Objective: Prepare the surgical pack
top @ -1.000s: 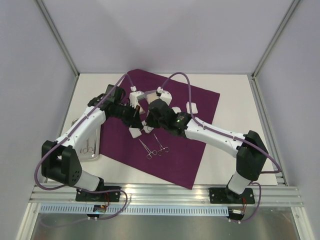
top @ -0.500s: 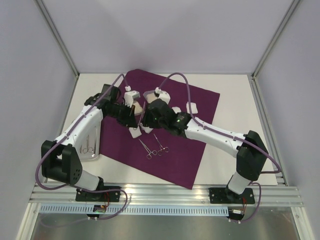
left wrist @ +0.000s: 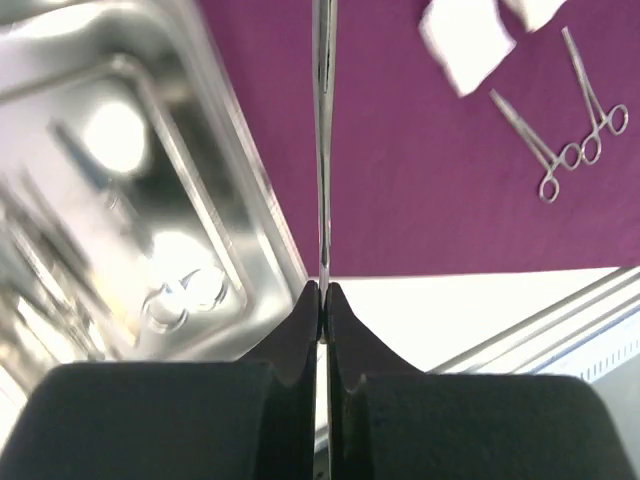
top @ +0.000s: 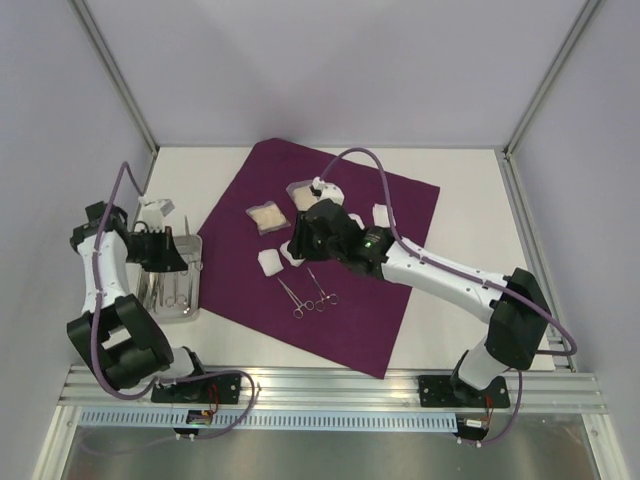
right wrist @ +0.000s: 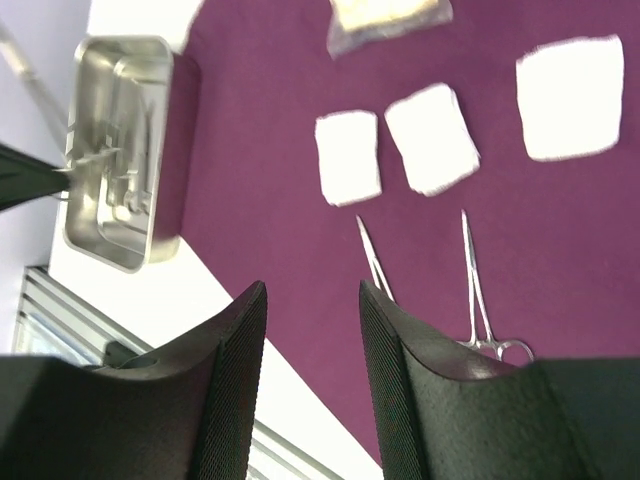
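The drape [top: 350, 300] lies spread flat as one big sheet in the middle of the table [top: 455, 200], one corner pointing to 6 o'clock in the top view. The tray [left wrist: 270, 225] sits just off its 9 o'clock edge.

The left gripper [left wrist: 322, 292] hangs over the tray, its fingers pressed together on a thin metal instrument [left wrist: 322, 150]. In the wrist view the instrument runs straight out from the fingertips along the 12-to-6 line. Which tool it is I cannot tell.

From this gripper the drape lies at 3 o'clock in the top view, just across the tray rim. The tray below is what the next move likely turns on: lower the instrument and lay it in the tray.

Two forceps [top: 320, 284] already lie side by side near the drape's centre, long axes roughly 11 to 5, rings at the near end. Gauze squares [top: 270, 262] lie at 12 o'clock of the forceps, near but apart.

The right gripper [right wrist: 310, 295] hovers above the drape's centre with fingers spread and nothing between them. It is the nearer arm to the cloth, and is out of the way of the left arm's reach.
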Controlling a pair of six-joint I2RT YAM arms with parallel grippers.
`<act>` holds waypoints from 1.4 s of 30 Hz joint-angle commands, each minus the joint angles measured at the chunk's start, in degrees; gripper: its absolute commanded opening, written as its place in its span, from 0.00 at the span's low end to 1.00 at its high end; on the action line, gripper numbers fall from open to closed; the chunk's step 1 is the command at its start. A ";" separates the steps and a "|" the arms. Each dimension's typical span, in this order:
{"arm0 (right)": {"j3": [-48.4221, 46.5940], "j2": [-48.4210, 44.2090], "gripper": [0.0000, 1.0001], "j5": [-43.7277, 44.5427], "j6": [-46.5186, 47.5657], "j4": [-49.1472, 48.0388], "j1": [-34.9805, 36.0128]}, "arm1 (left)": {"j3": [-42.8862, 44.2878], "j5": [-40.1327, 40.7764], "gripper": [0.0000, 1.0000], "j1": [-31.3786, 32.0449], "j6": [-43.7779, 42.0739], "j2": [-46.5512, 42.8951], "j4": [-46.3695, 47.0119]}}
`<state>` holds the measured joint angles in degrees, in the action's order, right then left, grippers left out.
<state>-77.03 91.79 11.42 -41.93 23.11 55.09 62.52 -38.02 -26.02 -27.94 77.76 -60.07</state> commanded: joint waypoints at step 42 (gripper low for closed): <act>-9.98 11.22 0.44 0.97 1.41 17.49 0.37 | 3.75 1.63 0.00 -19.95 -27.52 31.23 -7.69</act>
<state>-84.12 102.26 11.68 -41.06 40.03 55.11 64.69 -35.94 -45.74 -54.28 107.96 -72.60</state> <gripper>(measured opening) 0.440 0.018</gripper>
